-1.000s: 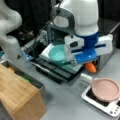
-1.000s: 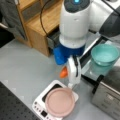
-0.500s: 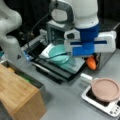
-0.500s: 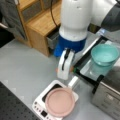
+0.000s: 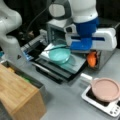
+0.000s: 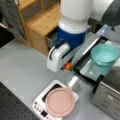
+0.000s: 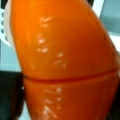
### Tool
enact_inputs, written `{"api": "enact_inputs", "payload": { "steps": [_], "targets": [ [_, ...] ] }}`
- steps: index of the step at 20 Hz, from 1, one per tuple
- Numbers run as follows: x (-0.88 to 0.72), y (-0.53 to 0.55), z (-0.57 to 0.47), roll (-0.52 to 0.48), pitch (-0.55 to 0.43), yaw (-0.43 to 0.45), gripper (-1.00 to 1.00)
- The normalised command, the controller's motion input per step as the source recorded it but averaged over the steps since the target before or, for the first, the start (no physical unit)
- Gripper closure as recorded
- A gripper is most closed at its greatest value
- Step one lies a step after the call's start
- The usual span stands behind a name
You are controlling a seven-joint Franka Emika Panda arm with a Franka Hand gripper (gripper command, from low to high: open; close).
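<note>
Orange plastic fills my wrist view: the carrot-like orange object [image 7: 65, 60] sits clamped in the jaws of the gripper [image 5: 92, 59]. Over the last second I have seen the arm rise mostly straight up, carrying the object along; it now hangs between the teal bowl and the pink pan, above the grey table [image 6: 22, 65]. Count: one orange object, one bowl, one pan, one scale-like white base [image 6: 40, 106], one wooden box [image 5: 17, 92].
</note>
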Motion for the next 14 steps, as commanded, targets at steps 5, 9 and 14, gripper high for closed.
{"api": "enact_inputs", "payload": {
  "steps": [5,9,14],
  "targets": [
    [-0.43,0.09,-0.18,0.169,-0.011,-0.127,1.0],
    [-0.51,0.07,-0.16,0.201,-0.004,-0.082,1.0],
    [-0.56,0.02,-0.12,0.157,-0.012,-0.036,1.0]
  ]
}}
